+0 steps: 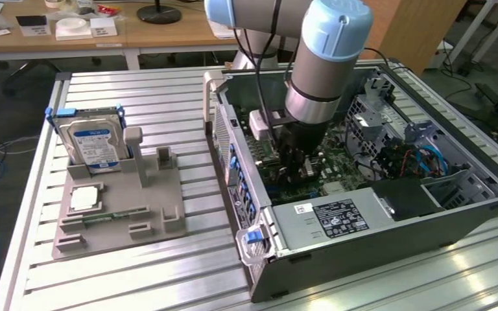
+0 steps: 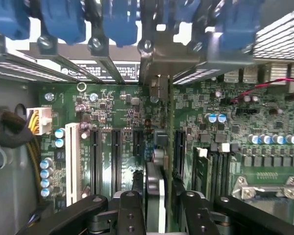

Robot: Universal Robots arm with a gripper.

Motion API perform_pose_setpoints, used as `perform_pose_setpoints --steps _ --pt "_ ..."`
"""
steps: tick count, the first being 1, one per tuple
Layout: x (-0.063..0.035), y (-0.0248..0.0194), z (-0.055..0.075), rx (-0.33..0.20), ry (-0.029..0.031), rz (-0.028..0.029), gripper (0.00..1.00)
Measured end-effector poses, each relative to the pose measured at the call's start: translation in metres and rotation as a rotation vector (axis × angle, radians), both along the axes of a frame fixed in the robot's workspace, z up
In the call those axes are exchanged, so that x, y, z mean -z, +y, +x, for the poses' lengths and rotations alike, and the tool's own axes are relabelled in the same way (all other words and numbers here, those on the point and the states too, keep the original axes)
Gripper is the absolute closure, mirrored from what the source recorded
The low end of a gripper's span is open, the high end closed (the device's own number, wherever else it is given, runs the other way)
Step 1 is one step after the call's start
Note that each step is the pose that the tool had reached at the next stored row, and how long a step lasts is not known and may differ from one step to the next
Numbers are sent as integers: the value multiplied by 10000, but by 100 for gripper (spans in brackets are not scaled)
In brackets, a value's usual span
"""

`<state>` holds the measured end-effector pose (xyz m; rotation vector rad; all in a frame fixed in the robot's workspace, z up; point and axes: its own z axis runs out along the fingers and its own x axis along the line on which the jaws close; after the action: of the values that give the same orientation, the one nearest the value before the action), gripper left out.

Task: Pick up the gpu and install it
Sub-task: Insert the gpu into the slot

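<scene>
The arm reached down into the open grey computer case [image 1: 388, 227] lying on the ribbed metal bench [image 1: 145, 272]. In the wrist view the thin black-and-green gpu card [image 2: 159, 196] stood on edge over the green motherboard [image 2: 122, 112], its silver bracket [image 2: 159, 58] up at the case's rear slots. The black claw [image 2: 159, 208] straddled the card, a finger [image 2: 130, 205] close on each side; whether it pinched or had let go, I couldn't tell. A silver hard drive [image 1: 93, 148] stood in the grey holder [image 1: 119, 207] well apart.
</scene>
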<state>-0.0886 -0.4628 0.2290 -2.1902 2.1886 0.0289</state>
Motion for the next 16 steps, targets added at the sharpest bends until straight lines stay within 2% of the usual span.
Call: perform_pose_setpoints --steps 11,16 --pt "-416 0 0 0 -39 -1 65" --pt "-440 0 0 0 -42 2 65"
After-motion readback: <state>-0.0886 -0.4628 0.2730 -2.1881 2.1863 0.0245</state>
